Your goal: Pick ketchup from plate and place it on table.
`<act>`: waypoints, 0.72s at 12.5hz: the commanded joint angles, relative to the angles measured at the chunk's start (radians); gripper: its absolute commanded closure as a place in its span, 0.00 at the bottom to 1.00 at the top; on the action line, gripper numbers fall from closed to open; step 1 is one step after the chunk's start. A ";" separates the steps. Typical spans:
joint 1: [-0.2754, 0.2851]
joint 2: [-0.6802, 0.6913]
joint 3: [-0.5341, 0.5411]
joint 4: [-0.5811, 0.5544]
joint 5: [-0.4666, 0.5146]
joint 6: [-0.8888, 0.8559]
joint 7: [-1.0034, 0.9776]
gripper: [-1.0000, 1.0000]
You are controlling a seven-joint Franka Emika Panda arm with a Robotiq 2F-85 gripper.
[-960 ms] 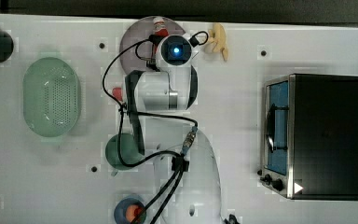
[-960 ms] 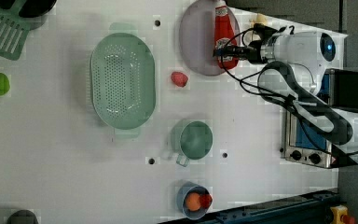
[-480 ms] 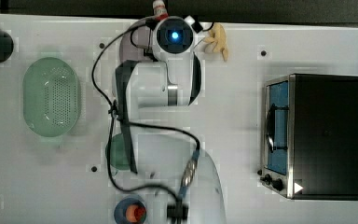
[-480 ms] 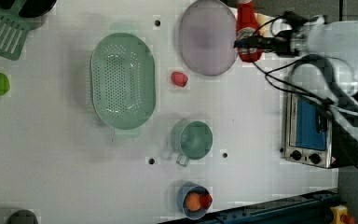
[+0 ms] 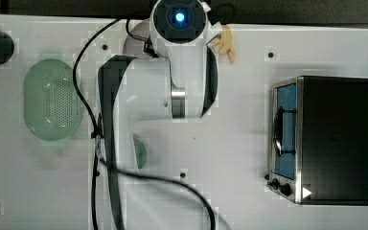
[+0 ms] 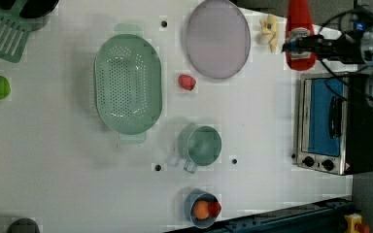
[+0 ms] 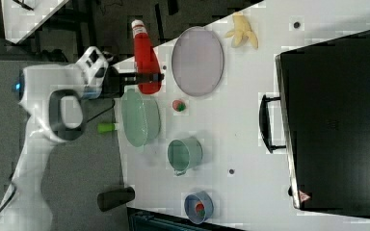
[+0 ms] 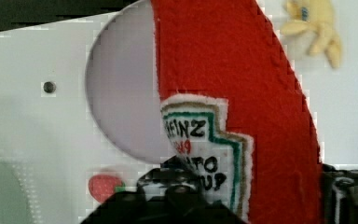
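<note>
The gripper had its jaws clamped across the ketchup near its labelled base, and the bottle hung in the air, clear of the plate. In the left view it sat off the plate's right, past the plush banana and above the toaster oven; in the right view it showed beside the plate's left edge, up off the table. The plate itself lay bare. From where I stood, the lift looked done and the carry was on, so the job was to pick an open patch of white and bring the bottle down gently, base first, and only then let go, since a soft, tall bottle like that would likely topple if dropped. There was plenty to avoid: the strawberry, the green basket, the green cup, the blue bowl with its ball. The tabletop was flat and white, dotted with small dark screw holes, with a green spatula and a lime-green fruit near the left view's left.
</note>
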State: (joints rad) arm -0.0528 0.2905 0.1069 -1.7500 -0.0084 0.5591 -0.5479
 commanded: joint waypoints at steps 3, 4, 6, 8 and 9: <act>-0.042 -0.178 -0.036 -0.192 0.001 -0.064 0.124 0.37; -0.045 -0.215 -0.046 -0.255 0.001 -0.059 0.124 0.37; -0.047 -0.274 -0.061 -0.374 0.001 -0.040 0.124 0.37; -0.049 -0.292 -0.071 -0.471 0.003 0.016 0.124 0.37; -0.049 -0.287 -0.072 -0.516 0.003 0.072 0.124 0.37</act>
State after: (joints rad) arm -0.0959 -0.0102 0.0466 -2.2578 -0.0017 0.6089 -0.4690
